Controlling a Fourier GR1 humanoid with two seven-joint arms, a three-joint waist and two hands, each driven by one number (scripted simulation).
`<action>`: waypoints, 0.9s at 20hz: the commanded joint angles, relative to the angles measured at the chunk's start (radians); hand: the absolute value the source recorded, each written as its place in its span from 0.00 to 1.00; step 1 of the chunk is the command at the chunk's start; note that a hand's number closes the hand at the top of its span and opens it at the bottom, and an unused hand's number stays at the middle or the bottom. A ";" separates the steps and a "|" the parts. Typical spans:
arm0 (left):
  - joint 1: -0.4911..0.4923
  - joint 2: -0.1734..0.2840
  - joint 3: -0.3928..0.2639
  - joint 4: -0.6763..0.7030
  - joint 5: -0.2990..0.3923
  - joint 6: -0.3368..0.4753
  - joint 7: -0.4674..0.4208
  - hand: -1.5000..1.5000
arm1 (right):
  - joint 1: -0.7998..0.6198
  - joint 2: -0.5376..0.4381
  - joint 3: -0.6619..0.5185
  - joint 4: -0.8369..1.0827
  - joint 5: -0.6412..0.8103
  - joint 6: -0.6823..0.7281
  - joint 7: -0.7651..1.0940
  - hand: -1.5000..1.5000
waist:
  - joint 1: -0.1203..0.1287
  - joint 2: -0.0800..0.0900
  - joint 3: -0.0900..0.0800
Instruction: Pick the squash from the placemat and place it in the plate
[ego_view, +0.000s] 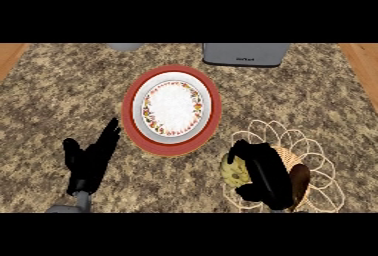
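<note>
A yellow, bumpy squash (235, 171) lies on a woven, lace-edged placemat (310, 145) at the lower right. My right hand (262, 172) sits over it with fingers curled around it, hiding part of it. A dark brown rounded object shows right of the hand. The white plate (174, 106) with a floral ring and a red rim stands in the middle of the counter, left of and beyond the mat, with nothing on it. My left hand (92, 157) rests open at the lower left, fingers pointing up toward the plate's edge.
A grey appliance (244, 54) stands at the counter's back edge, right of the plate. A grey round object (125, 46) shows partly at the back left. Wooden floor shows beyond the speckled counter's left and right edges.
</note>
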 joint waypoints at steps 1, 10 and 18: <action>0.003 -0.003 -0.017 0.018 -0.002 -0.010 0.020 0.50 | -0.030 0.080 0.111 -0.028 0.024 -0.084 0.185 1.00 | 0.014 0.010 0.024; -0.003 -0.002 -0.010 0.018 0.006 -0.014 0.027 0.50 | -0.074 0.083 0.285 -0.087 0.045 -0.353 0.610 1.00 | 0.017 0.011 0.028; -0.005 -0.018 -0.029 0.020 -0.010 0.000 0.040 0.50 | -0.247 0.084 0.341 -0.001 0.181 -0.587 0.954 1.00 | 0.022 0.019 0.027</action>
